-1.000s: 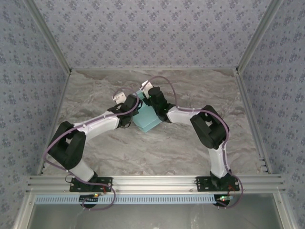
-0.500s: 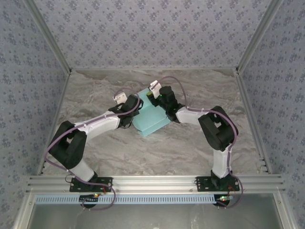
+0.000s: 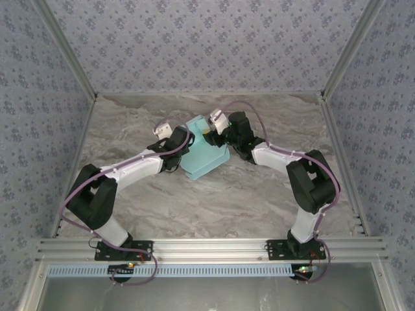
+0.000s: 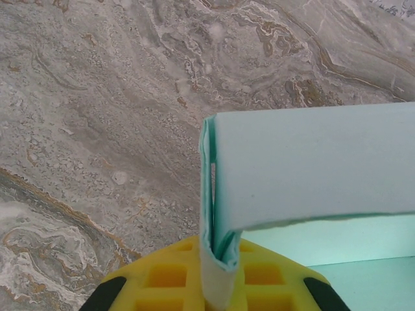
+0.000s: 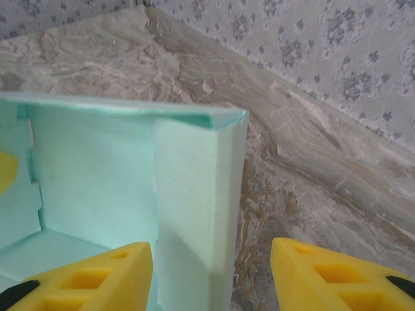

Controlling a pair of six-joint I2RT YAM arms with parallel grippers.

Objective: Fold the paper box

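The paper box [image 3: 206, 159] is pale aqua card, partly folded, lying on the marble table [image 3: 259, 201] between the two arms. My left gripper [image 3: 183, 145] is at its left edge. In the left wrist view the yellow fingers [image 4: 155, 282] are shut on a doubled side wall of the paper box [image 4: 311, 162], which stands up from the jaws. My right gripper [image 3: 215, 136] is at the box's far right corner. Its fingers [image 5: 97, 278] stand open astride an upright corner wall of the paper box [image 5: 194, 194], with a gap on the right side.
Patterned walls close the table in on the left, back and right, with metal rails [image 3: 340, 155] along the side edges. Bare marble lies in front of the box and to both sides of the arms.
My right gripper has opened and let go of the box wall, and its arm has swung out to the right. More of the box top shows. The left gripper holds still.
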